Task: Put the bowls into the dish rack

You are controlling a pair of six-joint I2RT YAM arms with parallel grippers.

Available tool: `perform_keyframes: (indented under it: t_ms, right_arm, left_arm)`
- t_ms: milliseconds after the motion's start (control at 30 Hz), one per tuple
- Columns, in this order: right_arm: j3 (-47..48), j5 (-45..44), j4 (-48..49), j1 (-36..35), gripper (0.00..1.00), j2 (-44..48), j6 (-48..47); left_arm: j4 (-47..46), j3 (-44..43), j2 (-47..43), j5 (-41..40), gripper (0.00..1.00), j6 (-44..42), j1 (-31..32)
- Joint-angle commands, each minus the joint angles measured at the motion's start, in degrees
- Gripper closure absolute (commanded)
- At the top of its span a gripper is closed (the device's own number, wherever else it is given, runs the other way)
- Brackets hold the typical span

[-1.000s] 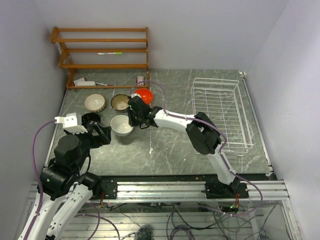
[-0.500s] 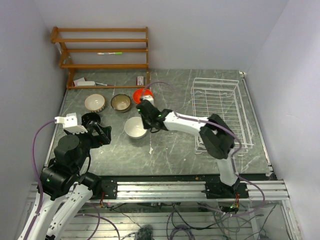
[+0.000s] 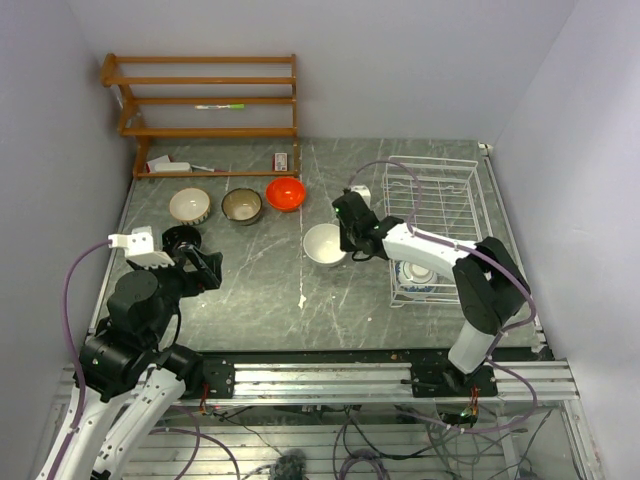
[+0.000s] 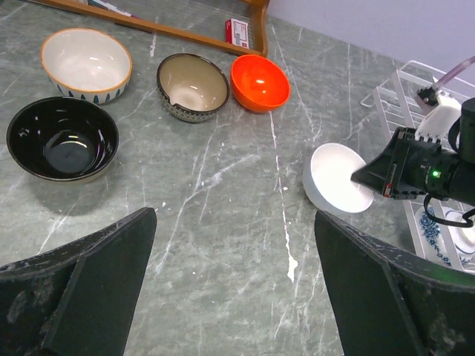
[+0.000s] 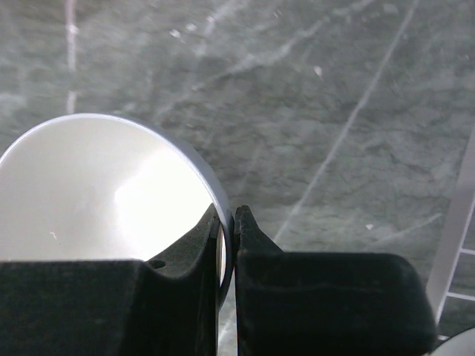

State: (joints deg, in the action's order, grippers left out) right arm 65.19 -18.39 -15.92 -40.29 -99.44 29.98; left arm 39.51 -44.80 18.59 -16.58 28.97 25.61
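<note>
The right claw (image 5: 226,216) pinches only a thin slice of the white bowl (image 5: 104,185)'s rim, the bowl tilted at its side and the dish rack (image 3: 432,160) just to the right of it. On so narrow a hold the bowl could swivel, slip free, or catch the rack's wires going in.

Glossy white bowl (image 3: 322,243), thin metal-wire rack (image 3: 432,160), smooth stone-veined table (image 3: 260,290).

Right arm (image 3: 425,245) reaching forward, right fingers (image 5: 256,241) pinched on white bowl (image 3: 323,243) rim, left fingers (image 4: 96,274) spread wide
</note>
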Motion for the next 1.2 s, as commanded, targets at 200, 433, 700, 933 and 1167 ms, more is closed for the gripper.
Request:
perform_keyframes:
  t_ms: [200,433,700,933,1167]
  right_arm:
    - [-3.36,1.59,4.32,2.25,1.00,0.65,1.62]
    - [-4.07,1.22,3.31,2.24,0.85,1.16,1.25]
    - [-4.44,0.33,2.27,1.81,0.54,3.88,0.10]
    - [-1.91,-8.04,-1.62,-6.65,0.50,7.24,-4.55]
    - [0.36,2.73,-0.35,-10.57,0.50,4.01,-8.89]
  left_arm:
    - [-0.26,-0.96,-0.17,-1.32,0.01,0.03,0.32]
    - [-0.22,-0.92,-0.27,-1.44,0.01,0.04,0.32]
    - [-0.22,-0.95,-0.24,-1.39,0.01,0.17,0.32]
    - [-0.31,-0.99,0.16,-1.32,0.01,0.03,0.32]
    - [-0.26,-0.93,0.09,-1.44,0.01,0.09,0.32]
